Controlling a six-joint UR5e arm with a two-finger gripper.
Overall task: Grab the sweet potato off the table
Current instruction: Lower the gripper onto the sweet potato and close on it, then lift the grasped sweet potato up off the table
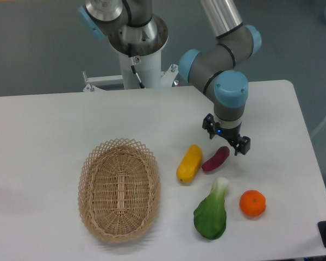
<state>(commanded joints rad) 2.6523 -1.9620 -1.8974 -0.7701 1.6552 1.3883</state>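
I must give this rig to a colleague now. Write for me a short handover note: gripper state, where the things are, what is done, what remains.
Gripper: open, empty, above the upper right end of the sweet potato, not gripping it.
Sweet potato: lies on the table, just right of the yellow vegetable, above the green leafy vegetable. The orange is lower right; the wicker basket is to the left.
Done: gripper brought near the sweet potato.
Left: centre over it, lower, close, lift.
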